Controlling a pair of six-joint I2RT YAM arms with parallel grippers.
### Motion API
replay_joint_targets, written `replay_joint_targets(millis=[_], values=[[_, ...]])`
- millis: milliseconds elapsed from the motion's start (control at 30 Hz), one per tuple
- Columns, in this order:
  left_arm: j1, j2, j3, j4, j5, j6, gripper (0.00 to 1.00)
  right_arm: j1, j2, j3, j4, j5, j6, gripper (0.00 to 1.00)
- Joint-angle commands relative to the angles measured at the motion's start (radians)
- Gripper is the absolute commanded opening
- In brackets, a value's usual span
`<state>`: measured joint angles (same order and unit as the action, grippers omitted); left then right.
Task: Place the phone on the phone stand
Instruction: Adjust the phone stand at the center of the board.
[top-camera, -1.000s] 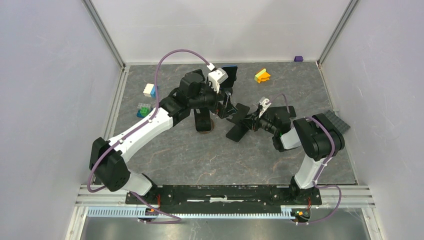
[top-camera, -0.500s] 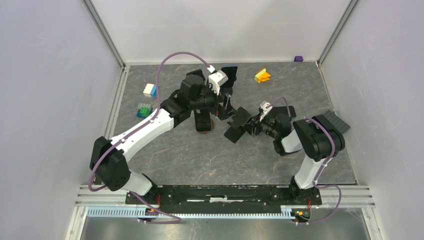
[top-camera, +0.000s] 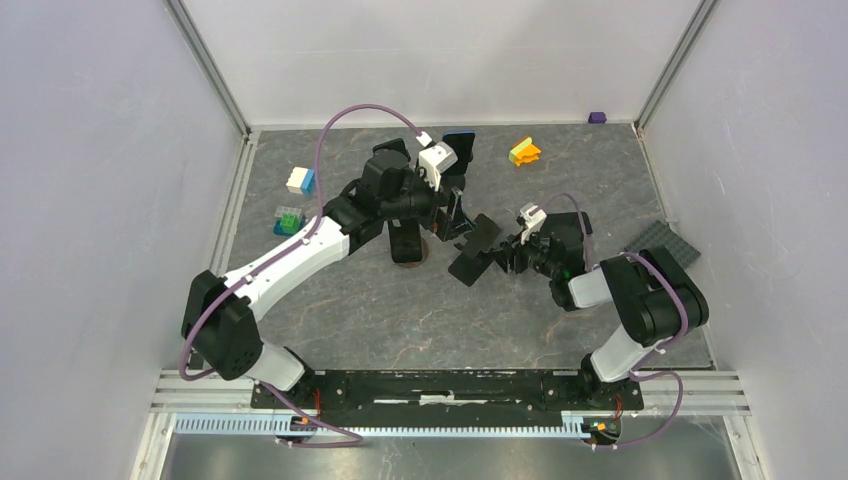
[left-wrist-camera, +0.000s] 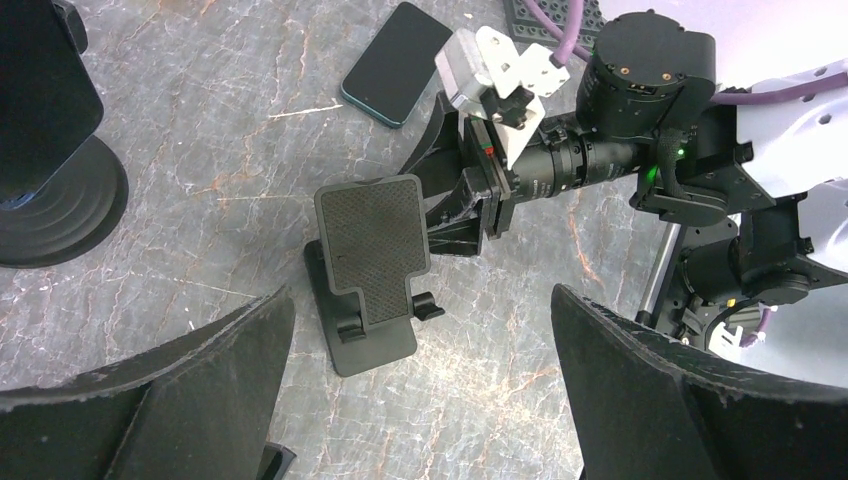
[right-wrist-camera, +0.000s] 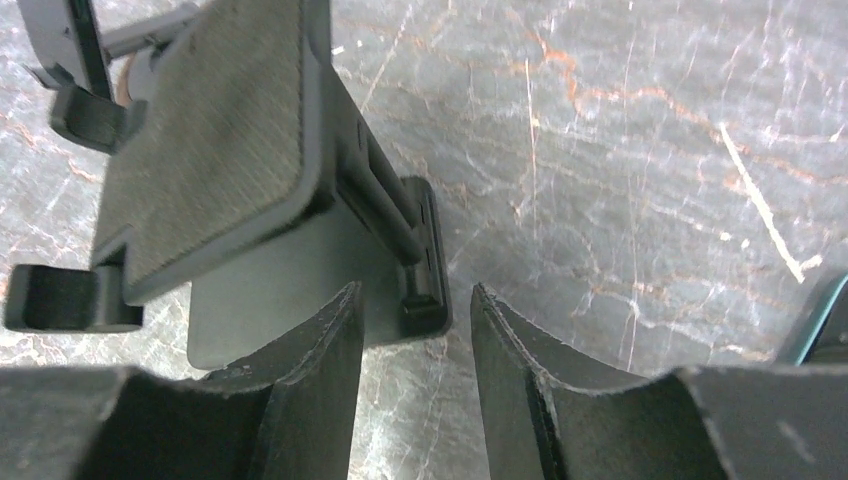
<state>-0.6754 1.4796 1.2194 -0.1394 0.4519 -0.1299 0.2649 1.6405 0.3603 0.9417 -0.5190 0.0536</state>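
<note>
Right end effector (right-wrist-camera: 415, 295) wider — stand (right-wrist-camera: 210, 130) at tips

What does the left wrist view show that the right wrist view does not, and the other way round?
Only the left wrist: the whole phone lying flat on the table beyond the phone stand, and the right tool from outside, just behind the stand. Only the right wrist: the stand's rear hinge up close, before the tool's parted fingers. Both: the stand upright, with no phone on it.
</note>
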Motion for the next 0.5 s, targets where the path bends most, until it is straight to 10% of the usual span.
replay_joint_targets(millis=[0, 467], values=[[0.003, -0.020, -0.009, 0.050, 0.025, -0.019, 1.00, 0.009, -0.015, 0.018, -0.074, 0.043, -0.008, 0.47], [0.004, -0.030, -0.026, 0.052, 0.018, -0.008, 1.00, 0.022, 0.111, 0.179, -0.191, 0.134, 0.036, 0.27]])
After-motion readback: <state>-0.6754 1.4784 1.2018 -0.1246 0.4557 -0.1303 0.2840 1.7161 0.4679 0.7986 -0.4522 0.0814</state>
